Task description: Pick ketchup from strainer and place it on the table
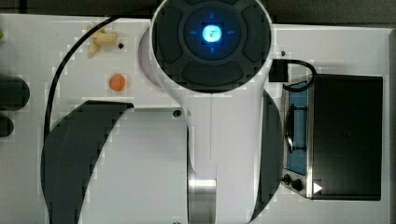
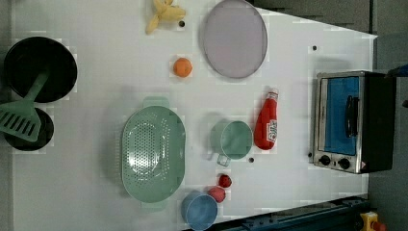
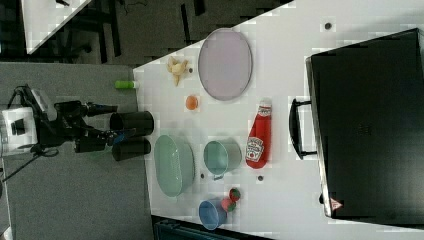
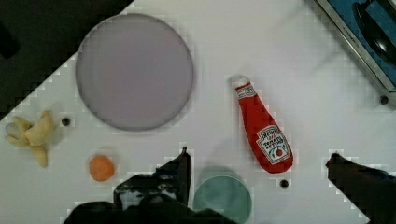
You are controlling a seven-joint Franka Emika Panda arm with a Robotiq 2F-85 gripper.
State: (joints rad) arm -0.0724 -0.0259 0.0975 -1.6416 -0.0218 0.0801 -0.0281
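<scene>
Left view: the red ketchup squeeze bottle (image 2: 267, 122) lies flat on the white table (image 2: 96, 72), between the round green cup (image 2: 232, 139) and the toaster oven (image 2: 353, 120); the pale green oval strainer (image 2: 153, 153) holds nothing. Right view: same layout. Wrist view: the gripper (image 4: 258, 161) spreads wide, holding nothing, above the cup.

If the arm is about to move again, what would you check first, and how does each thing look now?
1. Ketchup out of the strainer: ok, the strainer holds nothing.
2. Ketchup on the table: ok, it lies flat between the cup and the oven.
3. Gripper let go: ok, fingers spread wide, nothing between them.
4. Gripper clear of the ketchup: ok, the bottle lies apart from both fingers in the wrist view.
5. Ketchup touching the cup: cannot tell, they sit very close.
</scene>
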